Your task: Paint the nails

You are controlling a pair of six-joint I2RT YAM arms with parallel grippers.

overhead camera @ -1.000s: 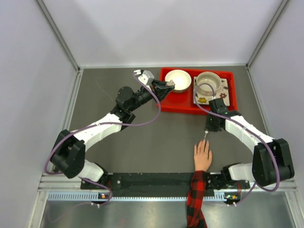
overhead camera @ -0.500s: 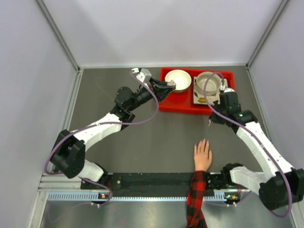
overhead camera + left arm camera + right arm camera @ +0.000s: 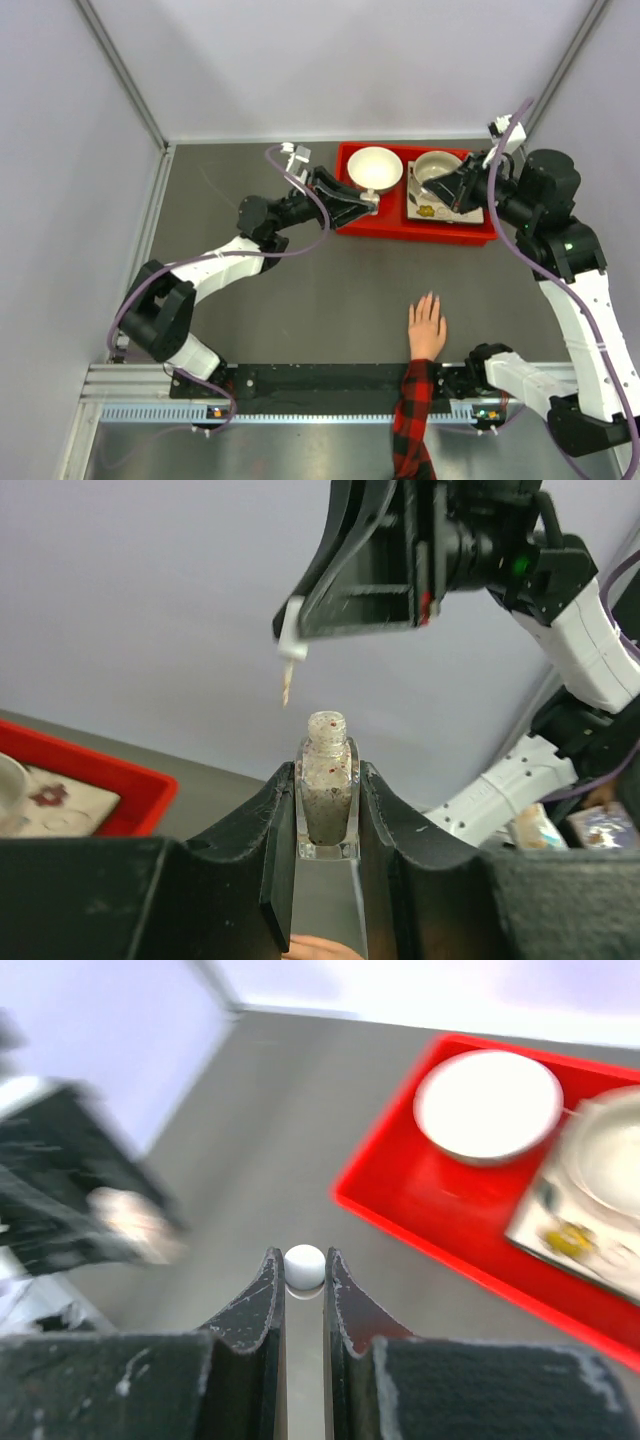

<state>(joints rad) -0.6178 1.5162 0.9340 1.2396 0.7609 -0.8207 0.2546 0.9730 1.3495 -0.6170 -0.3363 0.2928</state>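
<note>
- My left fingers (image 3: 283, 832) were clamped on a small clear glass bottle (image 3: 326, 802) of pale speckled polish, held upright with its neck uncapped.
- My right fingers (image 3: 271, 1305) were pinched shut on a white round cap (image 3: 304, 1266). Its thin brush (image 3: 284, 684) hung well to the right of the bottle's neck, not touching it.
- The tiny pale nails (image 3: 428, 298) tipped a light-skinned hand (image 3: 427, 328) lying flat on the dark grey worktop (image 3: 300, 300) near its front edge, well apart from both sets of fingers.
- I saw the bottle at the left front edge of a red plastic tray (image 3: 470, 233).
</note>
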